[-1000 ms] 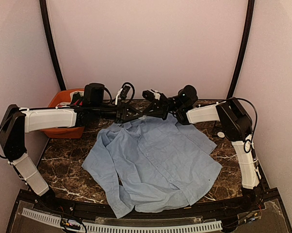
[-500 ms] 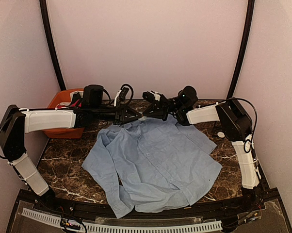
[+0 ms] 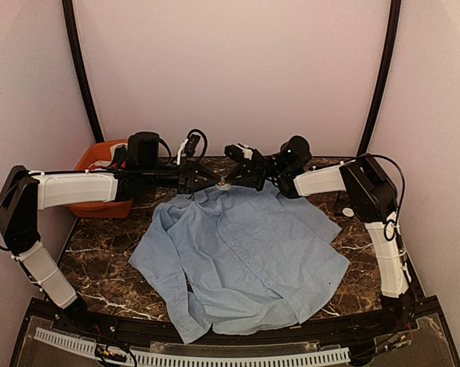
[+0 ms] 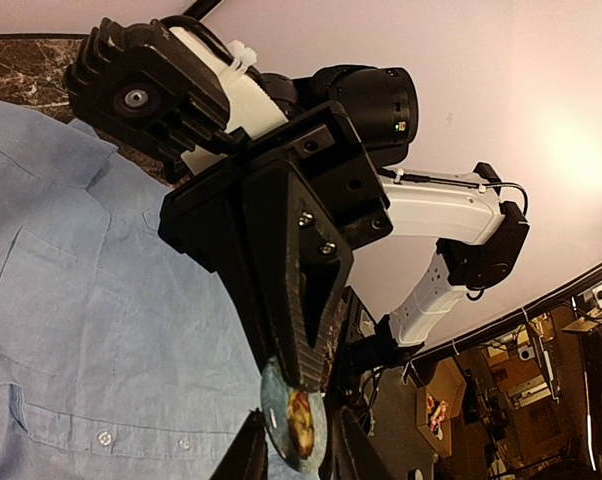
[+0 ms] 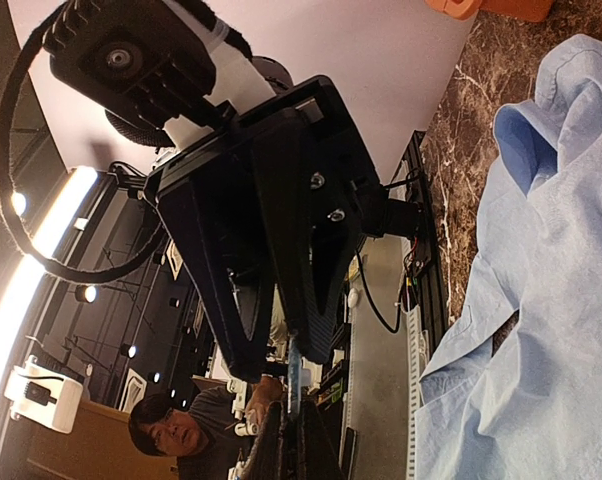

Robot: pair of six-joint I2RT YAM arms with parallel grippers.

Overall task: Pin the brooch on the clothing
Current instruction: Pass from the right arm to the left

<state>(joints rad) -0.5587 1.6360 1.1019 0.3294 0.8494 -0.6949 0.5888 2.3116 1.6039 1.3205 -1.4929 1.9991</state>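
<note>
The light blue shirt (image 3: 245, 252) lies spread flat on the marble table, collar at the far side. The brooch (image 3: 224, 184) is a small round disc with a brownish picture, held in the air above the collar between the two grippers. My right gripper (image 3: 230, 180) is shut on it; in the right wrist view (image 5: 289, 445) the brooch (image 5: 293, 375) sits edge-on between its fingers. My left gripper (image 3: 212, 179) faces it tip to tip. In the left wrist view (image 4: 296, 455) its fingers stand apart on either side of the brooch (image 4: 293, 425), above the shirt (image 4: 81, 300).
An orange basin (image 3: 100, 206) with dark and red garments stands at the far left behind the left arm. A small white round object (image 3: 348, 212) lies on the table near the right arm. The shirt (image 5: 551, 300) covers most of the table's middle.
The left arm has drawn back a little to the left, and the brooch now shows as a pale spot between the two gripper tips. The right arm has stayed put.
</note>
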